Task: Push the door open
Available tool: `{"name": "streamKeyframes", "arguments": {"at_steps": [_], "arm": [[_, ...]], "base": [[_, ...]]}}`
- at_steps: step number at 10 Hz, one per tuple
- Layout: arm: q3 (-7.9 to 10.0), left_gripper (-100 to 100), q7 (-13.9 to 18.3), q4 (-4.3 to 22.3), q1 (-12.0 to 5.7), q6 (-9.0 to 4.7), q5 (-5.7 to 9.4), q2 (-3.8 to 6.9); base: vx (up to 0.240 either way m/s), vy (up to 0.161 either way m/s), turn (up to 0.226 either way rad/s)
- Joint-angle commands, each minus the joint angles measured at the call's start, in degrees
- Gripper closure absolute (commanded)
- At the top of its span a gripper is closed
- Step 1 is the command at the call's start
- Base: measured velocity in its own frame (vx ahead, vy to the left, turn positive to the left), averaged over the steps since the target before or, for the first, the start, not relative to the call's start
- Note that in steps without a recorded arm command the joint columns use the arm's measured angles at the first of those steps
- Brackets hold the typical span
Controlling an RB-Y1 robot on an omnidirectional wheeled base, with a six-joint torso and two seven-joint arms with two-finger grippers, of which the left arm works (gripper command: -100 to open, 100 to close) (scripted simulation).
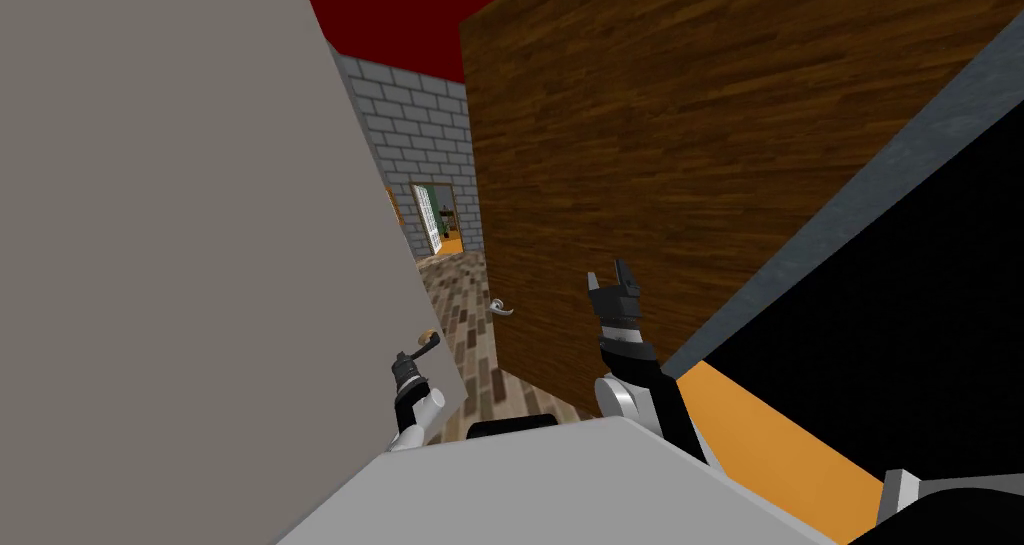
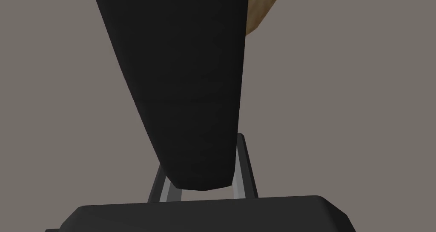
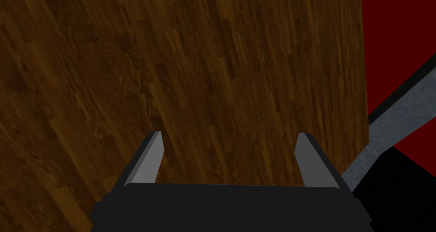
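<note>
Door: two panels stand either side of a narrow gap. Grey door (image 1: 200, 219) on my left, wooden door (image 1: 700, 149) ahead and to the right. Which one the task means I cannot settle.
Gap: patterned floor (image 1: 465, 309) runs through it toward a brick wall (image 1: 420, 119) and a far doorway (image 1: 440, 219).
Left gripper (image 1: 404, 362): closed around the dark lever (image 1: 428, 342) at the grey door's free edge. In the left wrist view the lever runs away from the gripper body between the fingers (image 2: 246, 165), which press its sides, with a tan mount at its far end.
Right gripper (image 1: 608, 274): open and empty, pointing at the wooden door's face. Fingers (image 3: 151, 157) stand apart, close to the wood. I cannot tell whether they touch it.
Silver lever (image 1: 501, 307): on the wooden door's far edge, between the two grippers. Neither gripper holds it.
Key relation: the grey door lies flat straight ahead of the left gripper, which is the farther arm. Its lever's long axis runs roughly along the fingers.
Judgement: a push along the left arm's line should swing that panel away. The right arm is placed to press the wood.
Risk: fingers may slip off the lever's tapered end.
Right side: grey strip (image 1: 850, 179), orange floor (image 1: 780, 449), black area (image 1: 920, 319).
</note>
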Motion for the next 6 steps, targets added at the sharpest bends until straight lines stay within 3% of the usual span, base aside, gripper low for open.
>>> {"name": "streamKeyframes", "arguments": {"at_steps": [1, 5, 6], "arm": [[0.71, 100, -0.3, 0.4, -0.3, -0.87, 0.61, 0.52], [2.42, 100, -1.1, 1.4, -1.02, -2.95, 2.07, 1.52], [3.28, 100, -1.5, 1.9, -1.39, -4.01, 2.8, 1.96]], "base": [[-0.086, 0.109, -0.081], [-0.103, 0.119, -0.155], [-0.051, 0.098, -0.162]]}}
